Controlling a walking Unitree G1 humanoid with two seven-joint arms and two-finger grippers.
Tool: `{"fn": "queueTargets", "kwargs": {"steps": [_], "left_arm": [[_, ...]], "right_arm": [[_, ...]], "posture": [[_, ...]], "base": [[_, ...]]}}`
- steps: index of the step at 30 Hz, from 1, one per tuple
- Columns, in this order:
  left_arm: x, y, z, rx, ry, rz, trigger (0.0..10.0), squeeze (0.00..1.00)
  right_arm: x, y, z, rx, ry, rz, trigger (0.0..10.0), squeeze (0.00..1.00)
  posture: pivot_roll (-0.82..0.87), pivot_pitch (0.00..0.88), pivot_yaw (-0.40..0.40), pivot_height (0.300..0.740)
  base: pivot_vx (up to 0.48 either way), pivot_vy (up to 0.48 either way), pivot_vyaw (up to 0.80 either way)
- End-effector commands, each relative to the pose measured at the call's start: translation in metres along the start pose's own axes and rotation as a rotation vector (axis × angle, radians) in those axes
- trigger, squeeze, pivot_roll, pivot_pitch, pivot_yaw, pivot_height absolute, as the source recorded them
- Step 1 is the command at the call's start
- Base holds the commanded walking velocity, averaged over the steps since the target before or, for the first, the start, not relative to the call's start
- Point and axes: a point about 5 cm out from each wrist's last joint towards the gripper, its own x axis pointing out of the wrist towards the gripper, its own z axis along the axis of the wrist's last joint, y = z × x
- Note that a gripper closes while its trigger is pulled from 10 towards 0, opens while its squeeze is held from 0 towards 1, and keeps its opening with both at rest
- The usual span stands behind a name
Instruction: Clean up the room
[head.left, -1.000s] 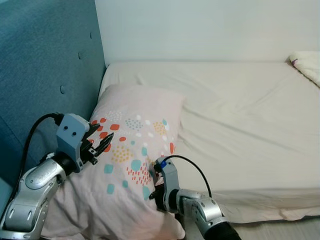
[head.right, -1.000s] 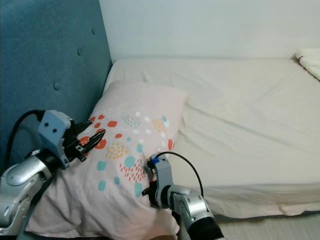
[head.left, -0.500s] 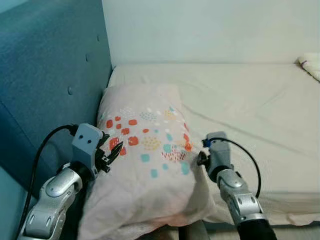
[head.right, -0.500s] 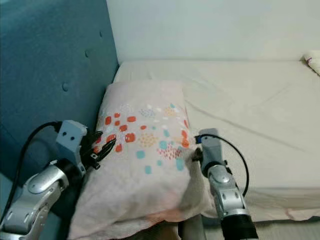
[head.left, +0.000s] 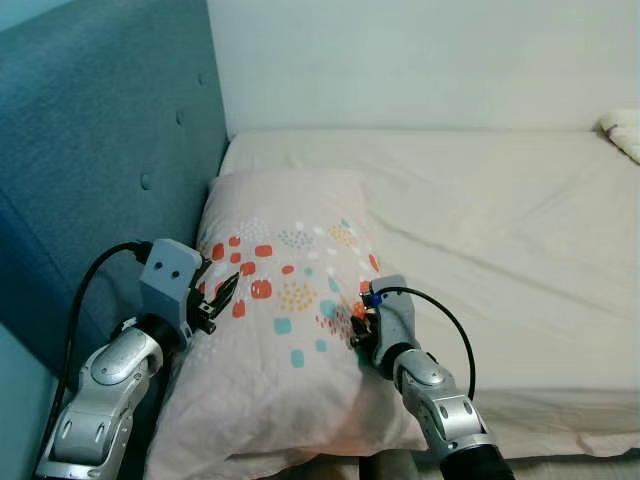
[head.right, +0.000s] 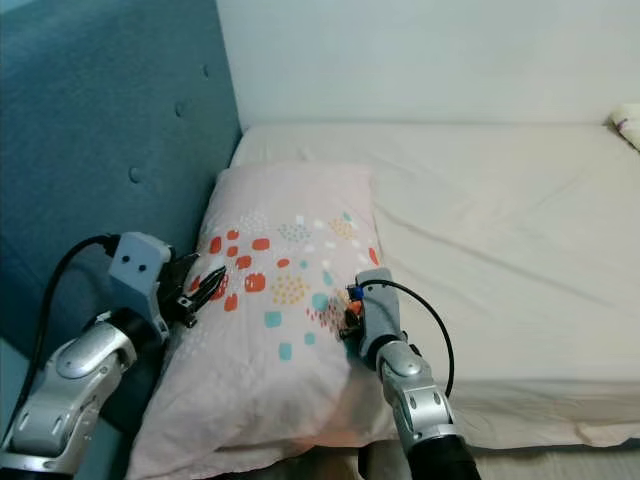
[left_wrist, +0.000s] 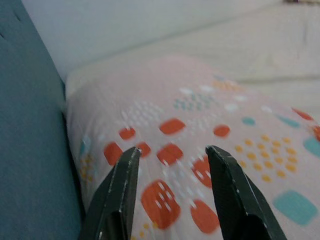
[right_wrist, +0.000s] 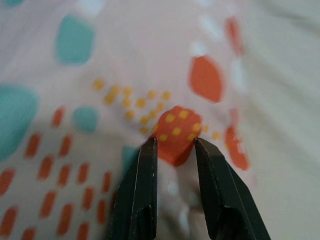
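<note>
A bed (head.left: 500, 230) with a wrinkled cream sheet runs along a plain pale wall (head.left: 420, 60). At its head stands a teal upholstered headboard (head.left: 90, 150) with button tufting. Soft, even light falls across the mattress.
</note>
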Motion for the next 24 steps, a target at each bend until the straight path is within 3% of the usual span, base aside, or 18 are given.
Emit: {"fn": "queueTargets", "kwargs": {"steps": [1, 5, 8, 10, 16, 18, 22, 24], "left_arm": [[-0.001, 0.007, 0.0, 0.0, 0.002, 0.021, 10.0, 0.0], [0.001, 0.009, -0.001, 0.015, 0.002, 0.019, 10.0, 0.0], [0.004, 0.008, 0.0, 0.01, -0.013, 0.017, 10.0, 0.0], [0.005, 0.007, 0.0, 0.009, -0.015, 0.016, 10.0, 0.0], [0.008, 0.005, 0.001, -0.002, -0.017, 0.016, 10.0, 0.0], [0.019, -0.014, 0.0, -0.112, 0.008, 0.068, 10.0, 0.0], [0.022, -0.022, -0.003, -0.117, 0.014, 0.087, 10.0, 0.0], [0.024, -0.027, -0.009, -0.203, 0.04, 0.104, 10.0, 0.0]], "right_arm": [[-0.001, -0.001, -0.001, 0.024, -0.006, -0.015, 10.0, 0.0], [-0.002, 0.007, -0.008, 0.102, 0.031, 0.044, 10.0, 0.0], [-0.005, 0.019, 0.012, 0.215, -0.064, 0.132, 10.0, 0.0], [-0.005, 0.02, 0.016, 0.229, -0.084, 0.142, 10.0, 0.0], [-0.008, 0.012, 0.031, 0.189, -0.18, 0.102, 10.0, 0.0], [-0.021, -0.019, 0.058, 0.028, -0.388, -0.077, 10.0, 0.0], [-0.026, -0.022, 0.063, 0.001, -0.432, -0.096, 10.0, 0.0], [-0.03, -0.024, 0.066, -0.003, -0.46, -0.104, 10.0, 0.0]], "posture": [[0.04, 0.048, -0.053, 0.583], [0.03, 0.042, -0.049, 0.583], [0.02, 0.04, -0.044, 0.583], [0.02, 0.038, -0.043, 0.583], [0.02, 0.033, -0.042, 0.583], [0.01, 0.023, -0.037, 0.583], [0.01, 0.023, -0.035, 0.583], [0.01, 0.022, -0.035, 0.588]], "base": [[0.0, 0.0, 0.0], [0.0, 0.0, 0.0], [0.0, 0.0, 0.0], [0.0, 0.0, 0.0], [0.0, 0.0, 0.0], [0.0, 0.0, 0.0], [0.0, 0.0, 0.0], [0.0, 0.0, 0.0]]}}
